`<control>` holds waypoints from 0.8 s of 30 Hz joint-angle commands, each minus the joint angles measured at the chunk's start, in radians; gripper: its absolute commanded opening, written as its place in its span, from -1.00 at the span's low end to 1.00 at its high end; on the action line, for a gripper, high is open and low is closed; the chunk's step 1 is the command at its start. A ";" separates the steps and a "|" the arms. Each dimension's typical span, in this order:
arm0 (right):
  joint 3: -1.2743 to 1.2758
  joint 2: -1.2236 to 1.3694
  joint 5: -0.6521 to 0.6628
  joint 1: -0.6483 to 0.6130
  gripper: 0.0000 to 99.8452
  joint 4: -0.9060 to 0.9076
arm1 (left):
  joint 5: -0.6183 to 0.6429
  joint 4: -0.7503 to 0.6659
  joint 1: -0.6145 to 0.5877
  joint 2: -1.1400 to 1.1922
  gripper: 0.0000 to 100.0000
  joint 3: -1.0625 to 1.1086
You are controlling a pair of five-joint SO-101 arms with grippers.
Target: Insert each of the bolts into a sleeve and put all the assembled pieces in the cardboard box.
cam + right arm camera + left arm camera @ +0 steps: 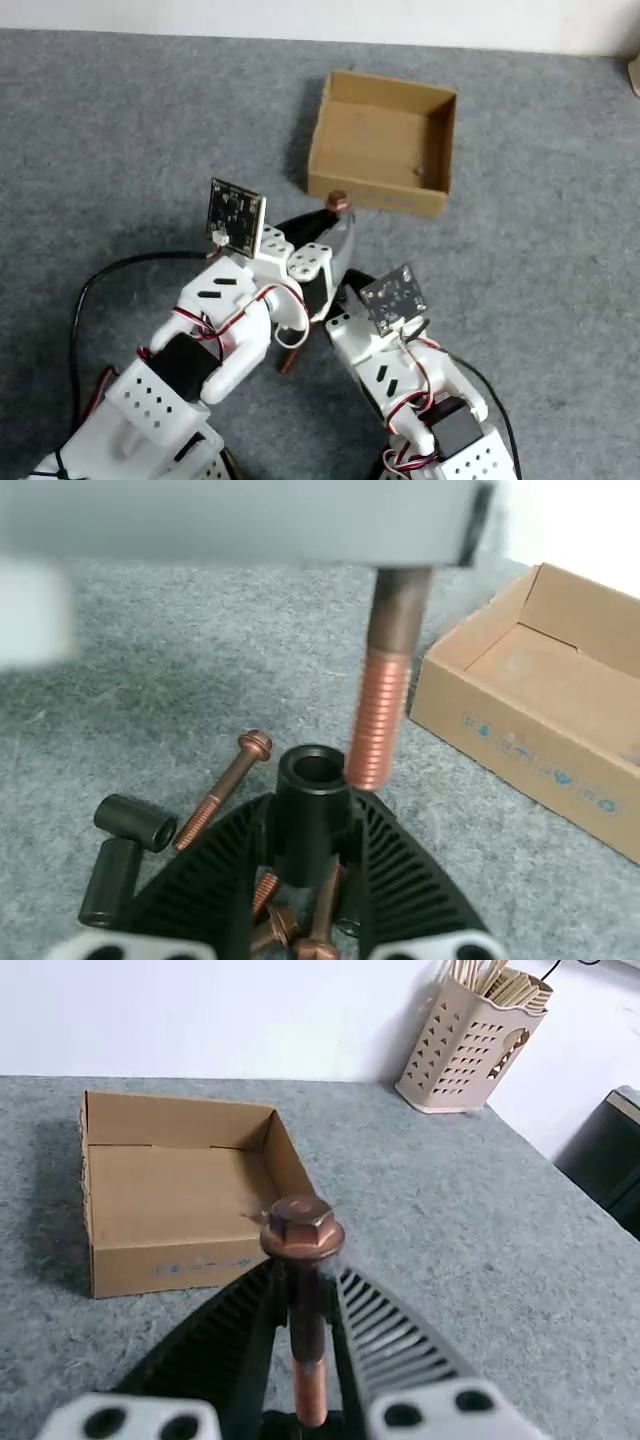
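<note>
My left gripper (300,1295) is shut on a copper bolt (303,1235), held upright by its shank with the hex head on top. In the high view the bolt's head (338,202) sits just in front of the cardboard box (380,140). My right gripper (313,845) is shut on a black sleeve (314,805), upright with its bore facing up. The bolt's threaded end (380,720) hangs close beside and slightly above the sleeve's rim, outside the bore. The box (545,715) stands open and empty.
Loose bolts (222,790) and three spare black sleeves (135,822) lie on the grey mat behind the right gripper. One bolt (291,357) pokes out between the arms. A beige utensil holder (475,1040) stands far off beyond the box.
</note>
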 commanded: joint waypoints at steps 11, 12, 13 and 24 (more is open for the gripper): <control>-0.004 -0.012 0.014 0.067 -0.99 -0.036 | 0.000 0.000 -0.056 -0.018 -0.99 -0.013; -0.004 -0.012 0.014 0.067 -0.99 -0.036 | 0.000 0.000 -0.056 -0.018 -0.99 -0.013; -0.005 -0.012 0.014 0.067 -0.99 -0.036 | 0.000 0.002 -0.056 -0.018 -0.99 -0.012; -0.008 -0.012 0.014 0.065 -0.99 -0.035 | -0.002 0.037 -0.021 -0.018 -0.99 0.018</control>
